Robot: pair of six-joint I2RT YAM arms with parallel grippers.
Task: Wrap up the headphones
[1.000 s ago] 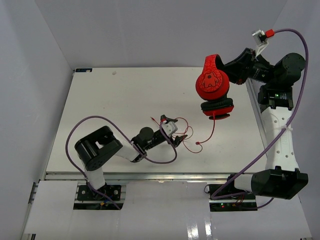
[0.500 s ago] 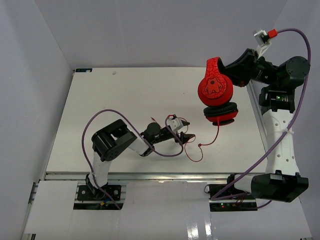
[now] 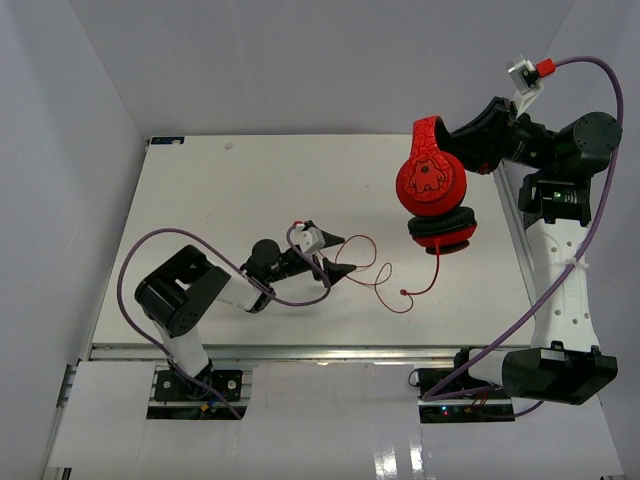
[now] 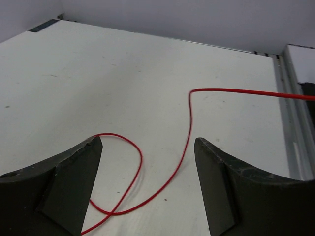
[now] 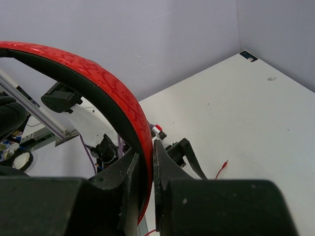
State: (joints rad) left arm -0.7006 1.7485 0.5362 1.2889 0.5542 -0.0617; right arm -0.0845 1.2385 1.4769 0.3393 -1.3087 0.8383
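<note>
The red headphones [image 3: 430, 185] hang in the air over the table's far right, ear cups down. My right gripper [image 3: 458, 140] is shut on their black-and-red headband [image 5: 113, 88]; in the right wrist view the gripper [image 5: 147, 157] clamps the band from both sides. The thin red cable [image 3: 437, 262] drops from the lower cup to the table and loops left. Its plug [image 3: 403, 293] lies on the table. My left gripper [image 3: 345, 254] is open, low over the table. In the left wrist view the gripper [image 4: 147, 142] straddles the cable [image 4: 189, 113], which lies flat between the jaws, untouched.
The white table [image 3: 230, 200] has grey walls on three sides. A metal rail [image 4: 290, 132] runs along its right edge. Purple arm cables [image 3: 300, 298] loop beside the left arm. The right arm's base [image 3: 555, 370] stands at the near right.
</note>
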